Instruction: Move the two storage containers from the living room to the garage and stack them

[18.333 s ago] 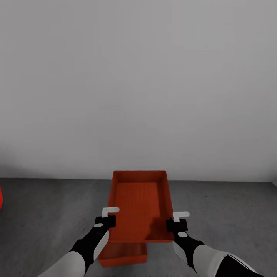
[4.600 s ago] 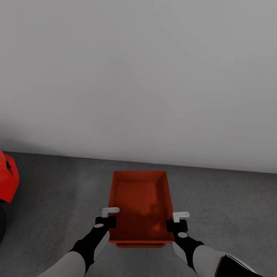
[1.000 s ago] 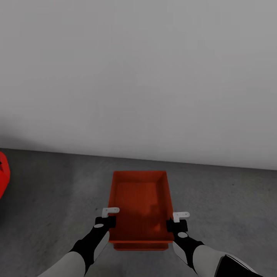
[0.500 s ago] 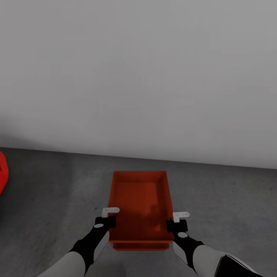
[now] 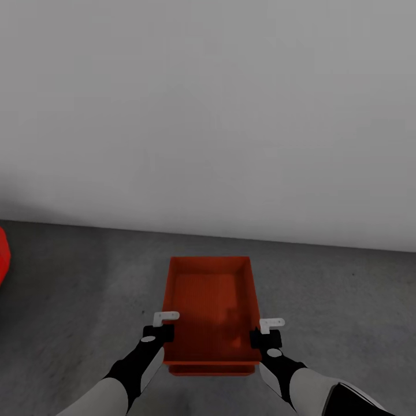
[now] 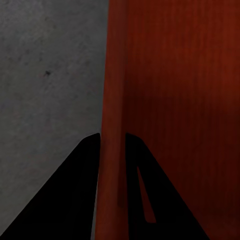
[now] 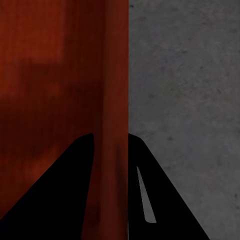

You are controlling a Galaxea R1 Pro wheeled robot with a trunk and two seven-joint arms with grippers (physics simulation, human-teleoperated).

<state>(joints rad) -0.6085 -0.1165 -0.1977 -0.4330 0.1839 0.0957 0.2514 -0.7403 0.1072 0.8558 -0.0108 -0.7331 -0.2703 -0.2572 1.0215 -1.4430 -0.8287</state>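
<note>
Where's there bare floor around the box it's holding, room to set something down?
Bare concrete floor lies right of the held container, up to the grey wall, and left of it toward the red car. Directly beneath is crowded: the second container's edge shows there.

A bare garage interior, rendered in a simulator. A plain pale grey wall [image 5: 208, 115] runs across the upper half of the head view, with no windows, shelves or fittings on the part that shows. Below it lies a dark grey, slightly mottled concrete floor [image 5: 346, 300], meeting the wall in a straight line. The same rough concrete surface appears in both wrist views. At the far left edge of the head view, a small rounded piece of a bright red car [image 5: 3, 263] juts in, sitting near the wall; too little of it shows to make out any detail.
</note>
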